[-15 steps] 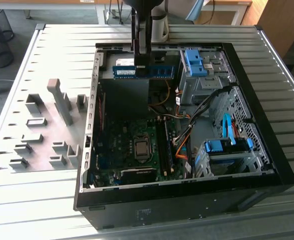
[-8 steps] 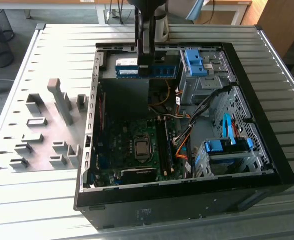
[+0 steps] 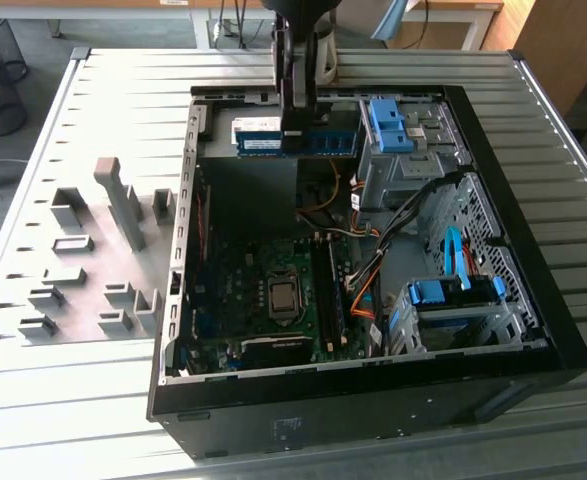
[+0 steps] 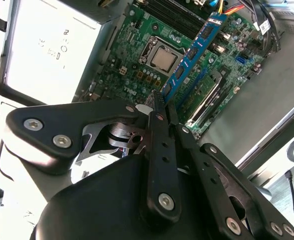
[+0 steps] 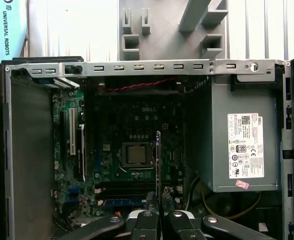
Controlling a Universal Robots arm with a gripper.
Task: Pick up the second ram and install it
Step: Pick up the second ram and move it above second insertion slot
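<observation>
Pincer (image 4: 163, 107): its fingers are pressed together on the ram, near the middle of the stick; in the exterior view the pincer (image 3: 295, 130) hangs over the open case.
Ram (image 4: 194, 52): a thin blue stick with dark chips, held in the air; it runs away from the fingertips, above the board. In the first wrist view the ram (image 5: 158, 160) is seen edge-on, just beyond the fingertips.
Done: the pick-up, as I judge it, because the ram (image 3: 308, 137) is lifted and touches nothing else.
Left: the installing; the ram is not yet in a slot.
Slots (image 3: 329, 290): long dark slots on the board, below the pincer, beside the processor (image 3: 283, 296); one strip (image 4: 203, 97) seems already to sit there.
Board (image 5: 111, 145): green, on the floor of the case, under the pincer.
Power supply (image 5: 242, 145): grey box with a label, to the side of the pincer, well apart.
</observation>
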